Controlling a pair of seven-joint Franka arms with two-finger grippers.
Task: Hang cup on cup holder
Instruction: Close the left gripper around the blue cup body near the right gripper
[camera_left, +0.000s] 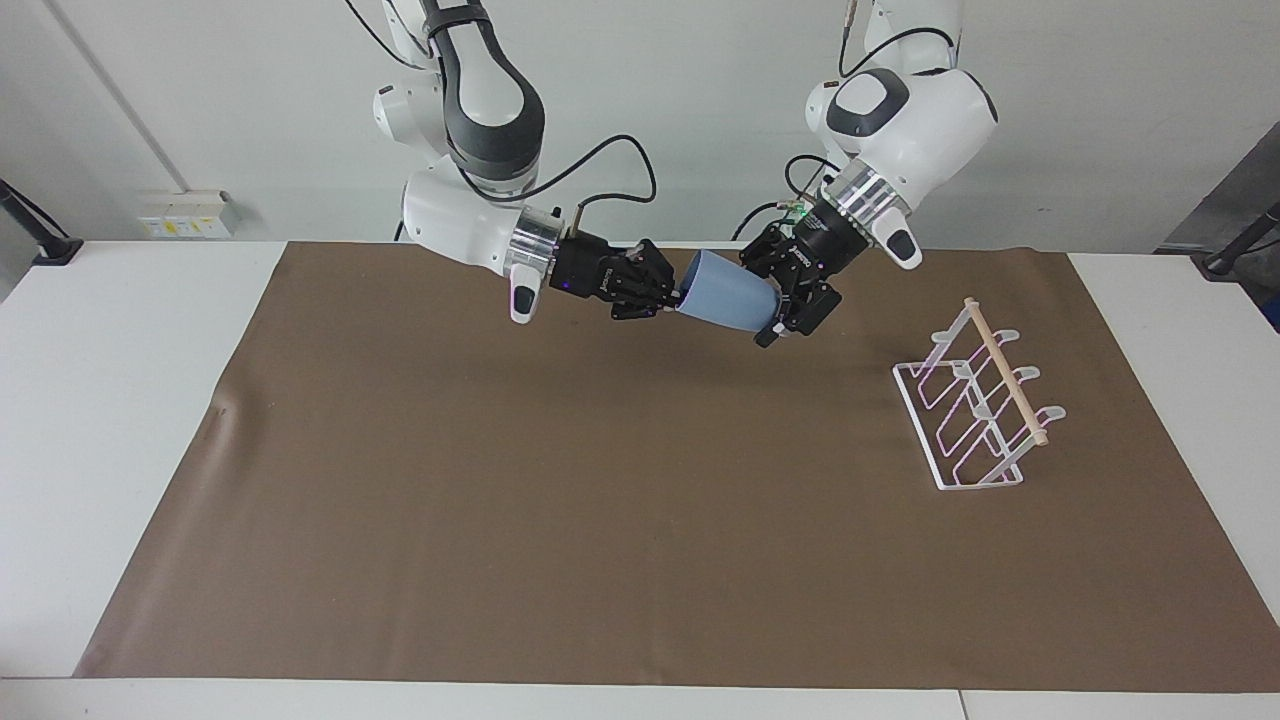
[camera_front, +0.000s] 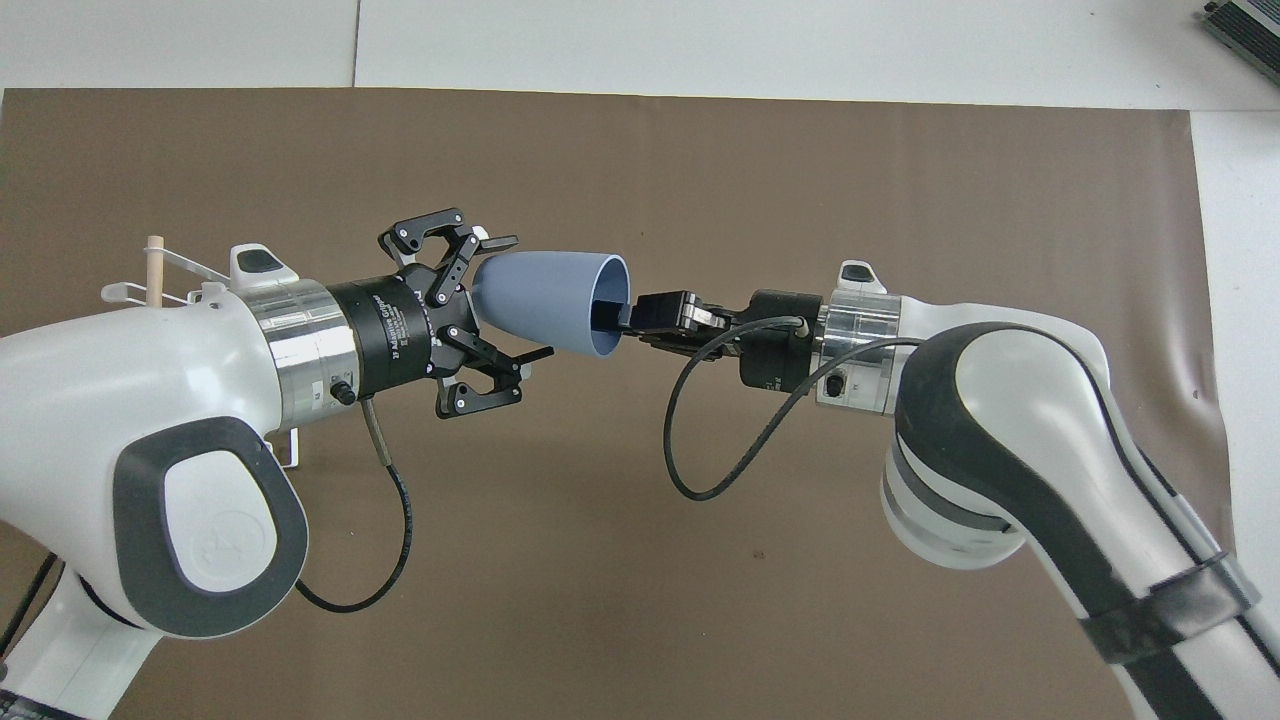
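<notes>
The cup (camera_left: 727, 303) (camera_front: 548, 300) is up in the air over the brown mat (camera_left: 600, 520) (camera_front: 700, 150), lying on its side with its mouth toward the right arm and its narrow base toward the left arm.

The right pincer (camera_left: 672, 296) (camera_front: 628, 322) is clamped on the cup's rim, one finger inside the mouth and one outside, and holds the cup over the middle of the mat.

The left pincer (camera_left: 775, 300) (camera_front: 520, 298) stands wide, its fingers (camera_front: 497, 242) on either side of the cup's base end. In the overhead view one fingertip lies at the upper edge of the base and the other just below it; whether they touch the cup cannot be told.

The holder (camera_left: 975, 410) (camera_front: 160, 275) stands on the mat toward the left arm's end of the bench (camera_left: 100, 400), well apart from the cup and about as far from the robots as it. Its wooden dowel runs along the top of the white wire prongs. In the overhead view the left arm covers most of it.
</notes>
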